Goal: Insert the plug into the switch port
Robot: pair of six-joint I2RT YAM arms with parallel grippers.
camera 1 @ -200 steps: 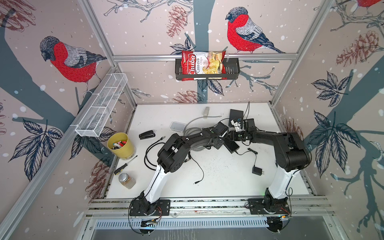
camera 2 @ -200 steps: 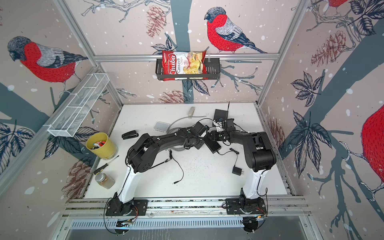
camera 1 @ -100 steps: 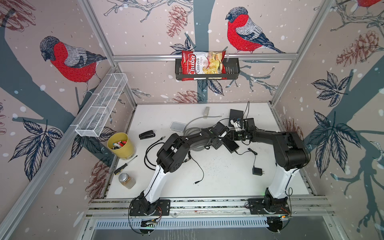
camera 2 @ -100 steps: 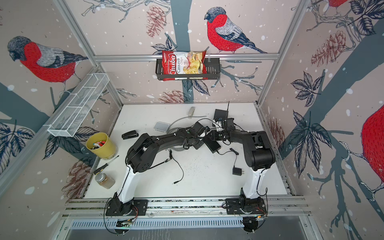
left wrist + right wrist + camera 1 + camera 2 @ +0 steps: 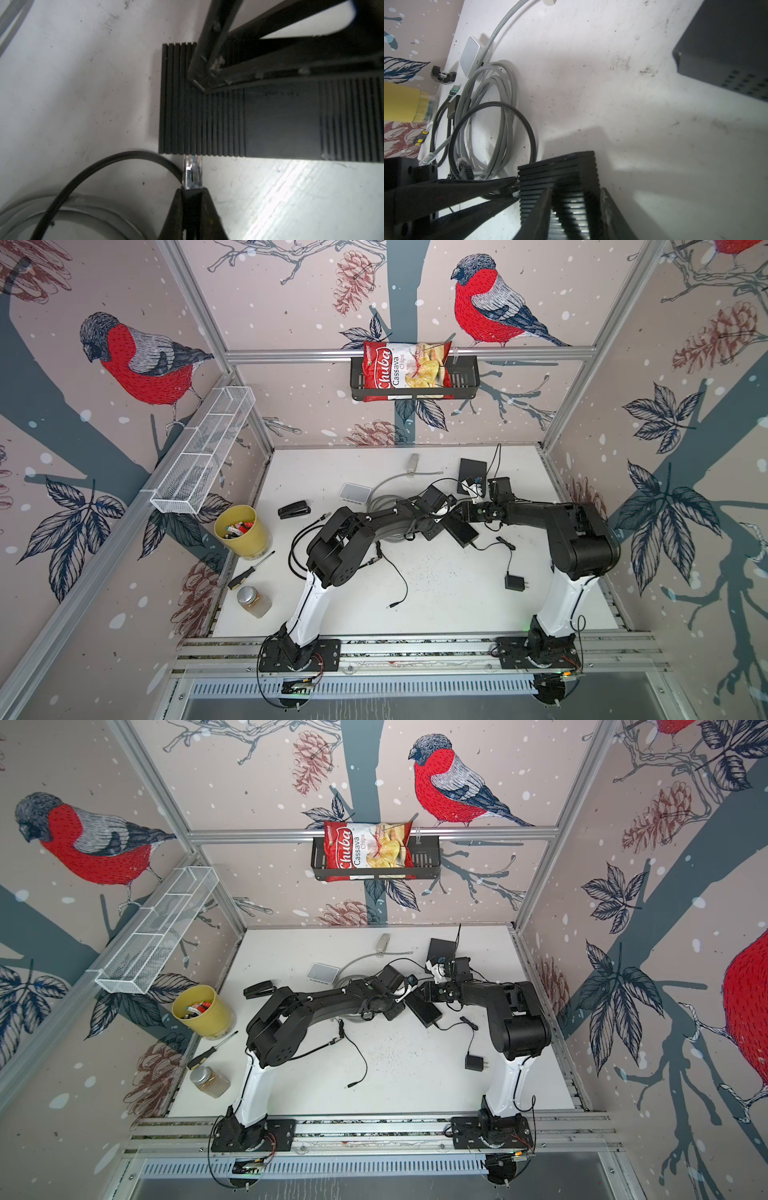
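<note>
Two arms meet at the switch, which sits tilted over my scuffed white table inside bird-papered walls. Bare table opens on the switch's side toward the arm bases. A grey cable coil lies near its plug side, and a black box sits beyond it. My right gripper straddles the switch. My left gripper is clenched on the plug, whose long axis runs square to the switch's long edge, nose touching that edge, black cable looping back.
</note>
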